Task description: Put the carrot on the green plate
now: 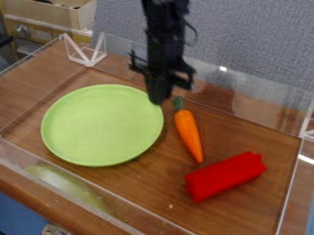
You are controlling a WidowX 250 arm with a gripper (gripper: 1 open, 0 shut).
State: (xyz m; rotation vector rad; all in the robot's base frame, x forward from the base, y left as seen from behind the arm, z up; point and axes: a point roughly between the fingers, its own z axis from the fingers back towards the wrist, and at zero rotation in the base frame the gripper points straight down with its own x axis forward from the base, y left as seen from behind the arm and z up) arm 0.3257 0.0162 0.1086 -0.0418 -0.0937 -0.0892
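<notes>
The orange carrot [188, 134] lies on the wooden table, its green stem tip pointing away from me, just right of the green plate [101, 124]. My gripper [160, 95] hangs from the black arm over the plate's right rim, just left of the carrot's stem end. Its fingers are together. The carrot rests on the table and does not hang from them. Whether the fingertips touch the stem I cannot tell.
A red ridged block [226, 175] lies at the front right, close to the carrot's tip. Clear plastic walls [289, 197] ring the table. A cardboard box [55, 14] stands behind at the back left.
</notes>
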